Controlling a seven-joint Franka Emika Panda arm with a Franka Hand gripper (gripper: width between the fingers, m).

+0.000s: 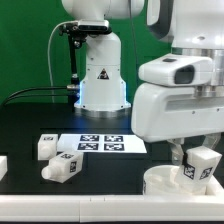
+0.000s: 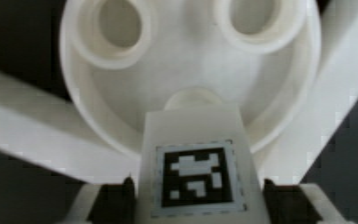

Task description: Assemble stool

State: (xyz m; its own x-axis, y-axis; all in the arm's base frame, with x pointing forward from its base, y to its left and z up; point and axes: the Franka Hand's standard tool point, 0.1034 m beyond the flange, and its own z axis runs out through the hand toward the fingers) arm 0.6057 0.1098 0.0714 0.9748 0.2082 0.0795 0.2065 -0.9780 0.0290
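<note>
The round white seat (image 1: pixel 160 183) lies flat on the black table at the exterior view's lower right. In the wrist view the seat (image 2: pixel 105 80) shows two open sockets on its far side and a third socket in front. My gripper (image 1: pixel 196 152) is shut on a chunky white leg (image 1: pixel 199 166) with a square tag. It holds the leg upright over the seat's right part. In the wrist view the leg (image 2: pixel 197 150) sits between my fingers (image 2: pixel 108 203), its far end at the near socket. I cannot tell how deep it sits. Two loose legs (image 1: pixel 48 146) (image 1: pixel 62 165) lie at the left.
The marker board (image 1: pixel 100 143) lies flat in the middle of the table, in front of the robot base (image 1: pixel 100 75). White rail pieces (image 2: pixel 19 118) run slantwise past the seat on both sides. Another white piece (image 1: pixel 3 166) shows at the left edge.
</note>
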